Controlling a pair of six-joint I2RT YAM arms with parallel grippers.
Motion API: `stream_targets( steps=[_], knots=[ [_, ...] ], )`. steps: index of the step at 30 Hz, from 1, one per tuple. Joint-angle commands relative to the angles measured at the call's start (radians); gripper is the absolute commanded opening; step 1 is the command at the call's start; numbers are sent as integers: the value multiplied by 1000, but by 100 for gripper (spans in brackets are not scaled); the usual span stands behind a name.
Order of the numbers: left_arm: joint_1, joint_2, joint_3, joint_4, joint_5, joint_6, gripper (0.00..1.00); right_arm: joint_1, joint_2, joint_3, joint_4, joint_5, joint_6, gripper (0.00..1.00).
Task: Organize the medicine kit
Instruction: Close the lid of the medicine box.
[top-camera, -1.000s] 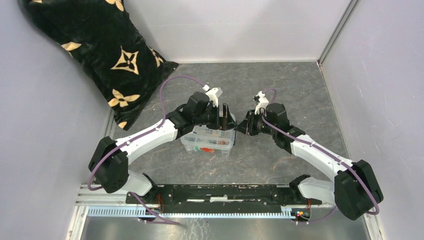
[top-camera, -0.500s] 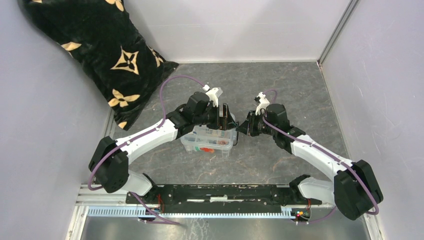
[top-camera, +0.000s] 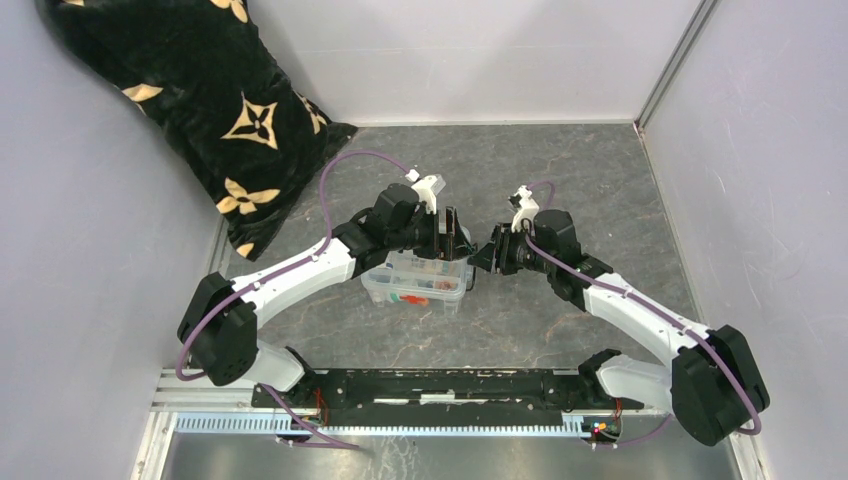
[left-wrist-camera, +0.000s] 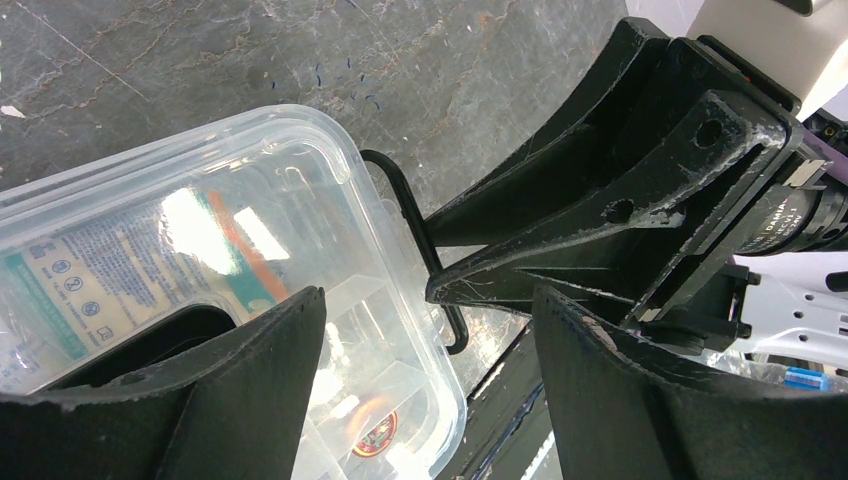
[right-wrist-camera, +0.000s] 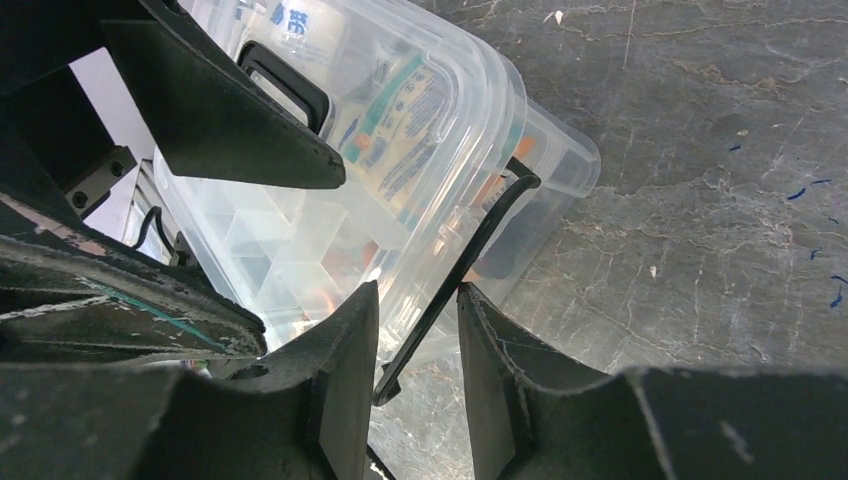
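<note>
The right hand (right-wrist-camera: 418, 300) has its fingers narrowly parted, loosely straddling the thin black wire clip (right-wrist-camera: 480, 250) at the right end of the small clear rectangular plastic medicine kit (top-camera: 415, 285). The left hand (left-wrist-camera: 428, 300) stands wide open over the kit's far right corner, one finger above the flat clear lid (left-wrist-camera: 200, 220), gripping nothing. The kit sits with its lid on top at the middle of the grey marbled table (top-camera: 560, 170), between the two arms.
</note>
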Motion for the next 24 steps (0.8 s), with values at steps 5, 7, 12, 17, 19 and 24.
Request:
stream_targets(
  steps=[5, 7, 12, 17, 19, 24],
  knots=[
    [-4, 26, -39, -110, -8, -5, 83, 9, -30, -5, 59, -34, 27, 41],
    [-3, 27, -39, -110, -8, -5, 83, 12, -29, -6, 65, -38, 32, 41],
    [-3, 30, -37, -110, -8, -5, 83, 24, -24, -9, 81, -44, 39, 39],
    [-4, 33, -37, -110, -7, -4, 83, 32, -13, -9, 85, -44, 41, 37],
    [-3, 33, -37, -110, -6, -4, 83, 36, -11, -10, 87, -42, 41, 36],
    [-4, 32, -39, -111, -6, -4, 82, 37, -5, -9, 88, -40, 41, 36]
  ],
)
